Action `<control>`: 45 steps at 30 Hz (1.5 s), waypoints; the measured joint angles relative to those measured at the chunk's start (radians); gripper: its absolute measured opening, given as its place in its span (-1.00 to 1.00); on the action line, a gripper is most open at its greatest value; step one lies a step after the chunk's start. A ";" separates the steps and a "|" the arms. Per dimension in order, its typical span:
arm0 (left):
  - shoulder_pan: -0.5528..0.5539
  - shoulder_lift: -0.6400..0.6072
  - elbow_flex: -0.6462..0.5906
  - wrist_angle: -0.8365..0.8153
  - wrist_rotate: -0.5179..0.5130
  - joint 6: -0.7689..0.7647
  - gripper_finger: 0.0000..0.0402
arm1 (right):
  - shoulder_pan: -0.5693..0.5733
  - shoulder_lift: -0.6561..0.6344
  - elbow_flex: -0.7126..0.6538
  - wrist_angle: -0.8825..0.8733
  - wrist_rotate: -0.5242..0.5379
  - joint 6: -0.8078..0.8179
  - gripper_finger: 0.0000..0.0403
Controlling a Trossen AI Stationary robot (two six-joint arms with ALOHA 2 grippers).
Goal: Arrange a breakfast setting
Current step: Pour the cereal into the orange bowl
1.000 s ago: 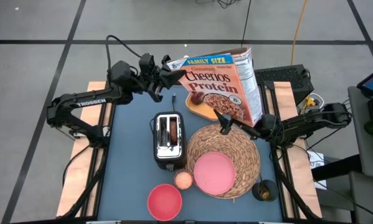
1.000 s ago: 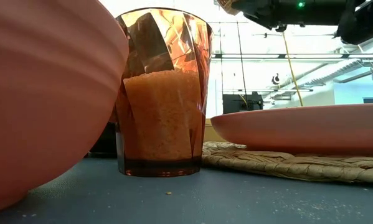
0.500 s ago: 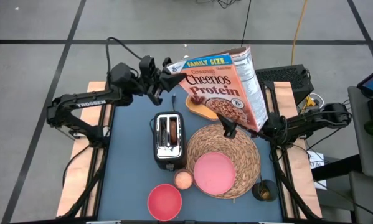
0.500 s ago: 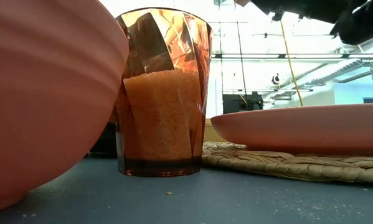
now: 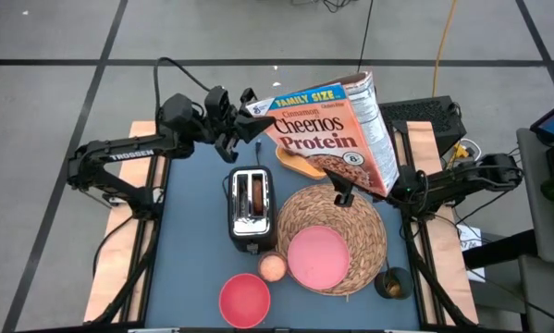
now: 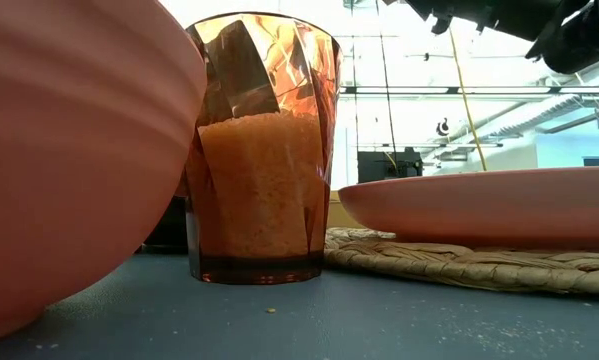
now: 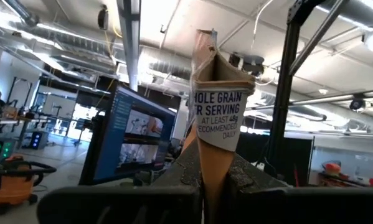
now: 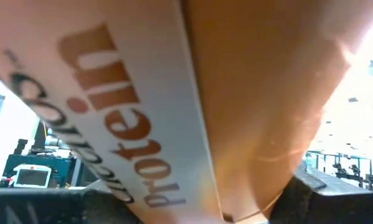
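Note:
A Cheerios Protein cereal box (image 5: 327, 129) hangs tilted above the table's far half, held between both grippers. My left gripper (image 5: 244, 118) is shut on its upper left end. My right gripper (image 5: 343, 194) is part open at its lower edge, over the woven placemat (image 5: 350, 217). The pink plate (image 5: 318, 257) lies on the placemat. The pink bowl (image 5: 244, 299) stands at the near edge. Brown bread (image 5: 252, 194) sticks out of the toaster's slot. The dark-red fruit does not show. My left gripper pinches the box's folded top edge (image 7: 216, 134) between its two fingers (image 7: 186, 177), coming level from the table's left. The box stands edge-on between them, clear of the table. My right gripper has the box's lower corner (image 8: 236, 208) between its fingers, coming from the table's right. The box fills its wrist view, and how far back it reaches cannot be told.
A silver toaster (image 5: 252, 211) stands left of the placemat. A cup of orange drink (image 5: 272, 266) stands between the bowl and the plate. A small dark cup (image 5: 392, 282) is at the near right. A yellow round thing (image 5: 295, 165) lies partly under the box.
The cereal box has tipped further over, its top end moving a little toward the near edge. My right gripper has gone up a little at the box's lower corner. Both grippers keep their hold.

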State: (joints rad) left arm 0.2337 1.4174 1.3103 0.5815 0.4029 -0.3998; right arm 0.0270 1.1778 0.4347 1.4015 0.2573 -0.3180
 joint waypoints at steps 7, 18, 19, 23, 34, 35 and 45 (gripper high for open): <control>0.000 0.001 -0.001 -0.011 0.025 0.068 -0.84 | 0.000 -0.001 0.000 -0.017 0.000 0.027 0.02; 0.064 -0.060 -0.007 -0.244 0.141 0.086 -0.23 | 0.000 -0.031 -0.024 -0.114 0.000 0.081 0.00; 0.074 -0.077 -0.007 -0.302 0.165 0.093 -0.19 | 0.001 -0.044 -0.029 -0.138 0.000 0.081 0.00; 0.092 -0.138 -0.005 -0.540 0.191 0.148 -0.10 | 0.001 -0.100 -0.038 -0.243 -0.001 0.102 0.00; 0.097 -0.274 -0.003 -1.071 0.196 0.248 -0.10 | 0.000 -0.247 -0.038 -0.519 -0.045 0.166 0.00; 0.097 -0.288 -0.003 -1.120 0.196 0.248 -0.10 | 0.000 -0.259 -0.038 -0.542 -0.060 0.180 0.00; 0.023 -0.386 -0.003 -1.496 0.117 0.060 -0.09 | 0.000 -0.353 -0.039 -0.750 -0.281 0.311 0.00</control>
State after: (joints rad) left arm 0.2565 1.0312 1.3071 -0.9147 0.5196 -0.3393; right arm 0.0273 0.8250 0.3962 0.6513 -0.0235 -0.0070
